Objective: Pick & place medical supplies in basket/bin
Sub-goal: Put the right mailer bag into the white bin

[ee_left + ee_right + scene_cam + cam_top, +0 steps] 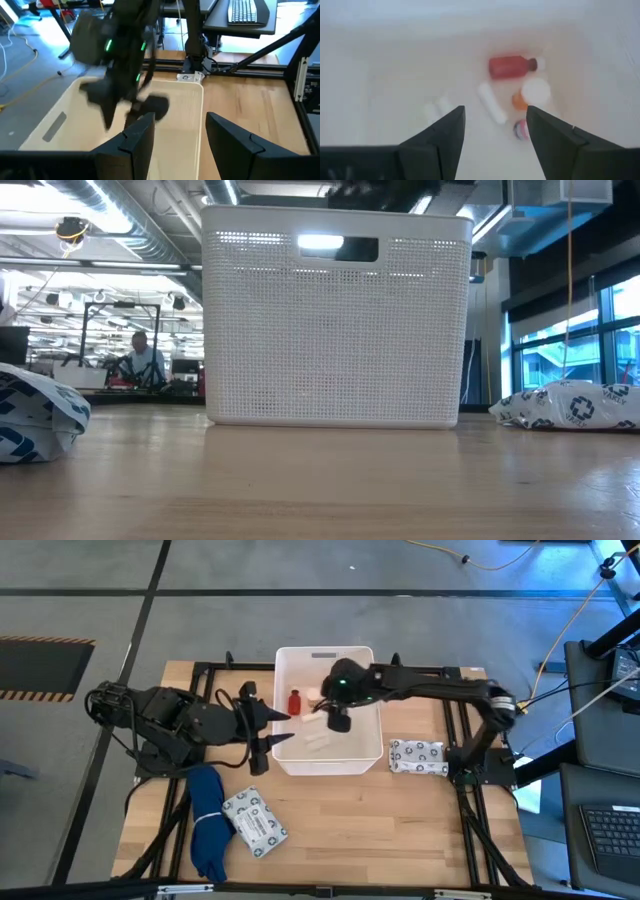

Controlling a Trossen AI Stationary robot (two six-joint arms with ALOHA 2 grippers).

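Observation:
The white tub [330,755] stands at the table's middle, toward the far edge; the low view shows its wall [335,320] with a handle slot. Inside lie a red bottle [510,66], a white cylinder [491,102], a white-topped orange vial [520,100], another small vial [521,129] and two short white cylinders [436,110]. My right gripper [495,125] hangs open over the tub's inside [338,720], pointing down, holding nothing. My left gripper [278,729] is open and empty at the tub's left wall [180,135]. Two white printed packets [417,756] [254,822] lie flat on the table.
A blue glove-like cloth [205,820] lies beside the near-left packet. In the low view the packets show at left [35,415] and right [570,405] of the tub. Black frame rails [470,810] run along the table's sides. A person [140,360] is far behind.

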